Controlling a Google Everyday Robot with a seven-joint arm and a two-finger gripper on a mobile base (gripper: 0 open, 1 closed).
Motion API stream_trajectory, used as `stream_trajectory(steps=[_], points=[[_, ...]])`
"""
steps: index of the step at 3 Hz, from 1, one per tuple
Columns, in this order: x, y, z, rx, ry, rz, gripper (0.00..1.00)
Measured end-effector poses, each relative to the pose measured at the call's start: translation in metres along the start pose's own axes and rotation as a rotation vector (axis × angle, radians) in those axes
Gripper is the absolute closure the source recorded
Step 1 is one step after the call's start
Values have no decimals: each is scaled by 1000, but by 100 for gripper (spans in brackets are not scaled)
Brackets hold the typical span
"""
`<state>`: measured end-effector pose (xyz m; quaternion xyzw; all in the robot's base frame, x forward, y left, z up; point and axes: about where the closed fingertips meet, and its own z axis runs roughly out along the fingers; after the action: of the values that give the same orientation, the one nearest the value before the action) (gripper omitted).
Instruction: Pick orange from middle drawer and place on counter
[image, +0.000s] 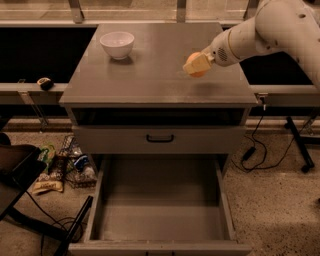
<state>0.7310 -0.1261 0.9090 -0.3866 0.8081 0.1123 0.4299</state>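
Observation:
My gripper (195, 65) is over the right half of the counter (150, 65), shut on the orange (195, 70). Only part of the orange shows between and below the cream fingers (196, 63). It hangs just above the counter top; I cannot tell whether it touches. The white arm reaches in from the upper right. The middle drawer (160, 202) is pulled out at the bottom, its grey floor bare.
A white bowl (117, 44) stands at the counter's back left. A shut drawer front with a black handle (160, 138) sits above the open drawer. Snack bags and a basket (65, 165) lie on the floor at left. Cables run on the right floor.

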Motion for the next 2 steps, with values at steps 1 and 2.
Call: stream_trajectory(steps=[1,2], points=[[17,-10,36,-37,-31,69,100],[31,-7,59,-82,-36,121,100]])
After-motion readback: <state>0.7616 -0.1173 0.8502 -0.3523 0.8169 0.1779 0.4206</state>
